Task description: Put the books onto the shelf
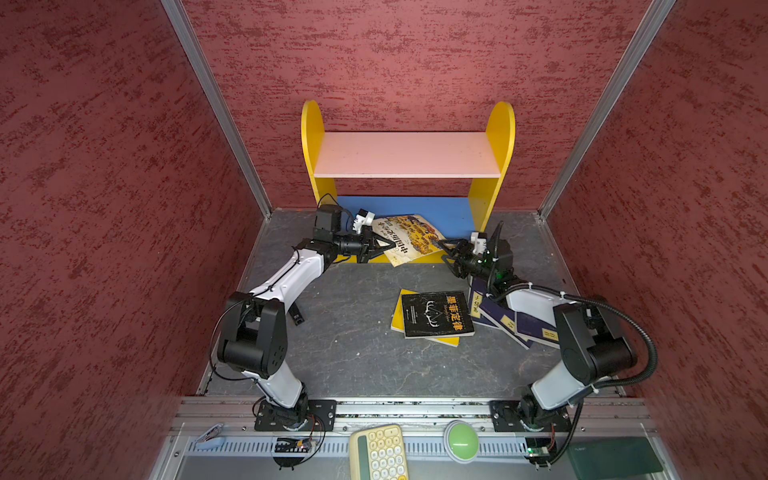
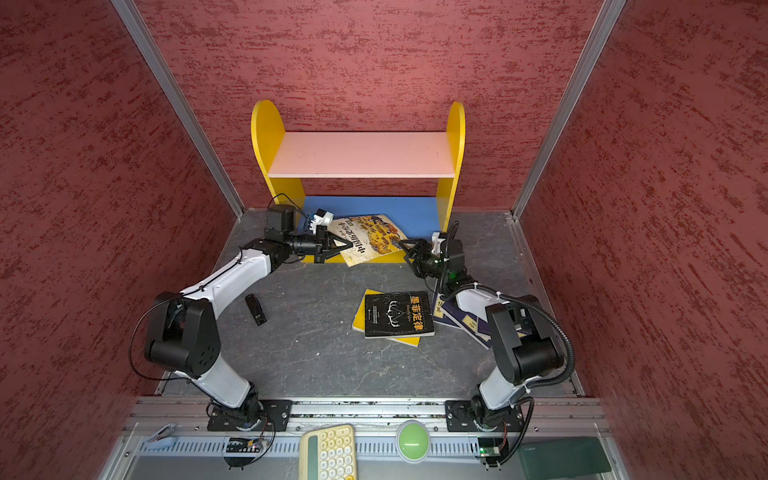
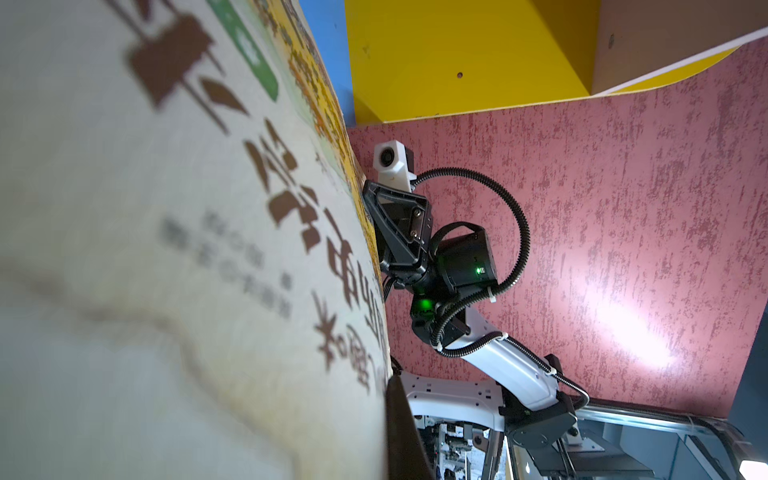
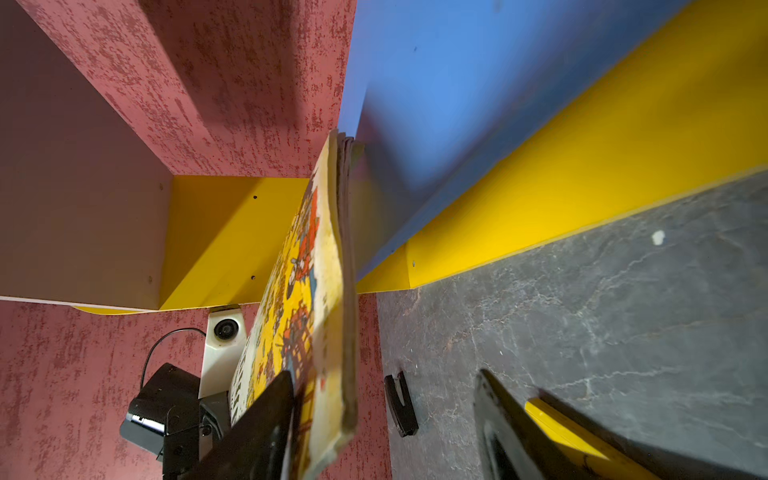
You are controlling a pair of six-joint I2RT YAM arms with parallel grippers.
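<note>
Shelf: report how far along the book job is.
Done: nothing; the shelf shows a bare pink board. In hand: the left gripper is shut on the illustrated book, tilted at the blue board front; the right gripper is open beside it. Left: black book on yellow book, navy books, all on the table.

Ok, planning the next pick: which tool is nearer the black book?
Right. The right tool hangs beyond the black book toward the shelf; the left tool, gripping the illustrated book, is farther leftward.

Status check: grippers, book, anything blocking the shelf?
Left gripper shut on illustrated book, at one edge. Right gripper open, jaws straddling the opposite edge. Book tilted, partway over blue lower board of shelf. Nothing seen blocking.
</note>
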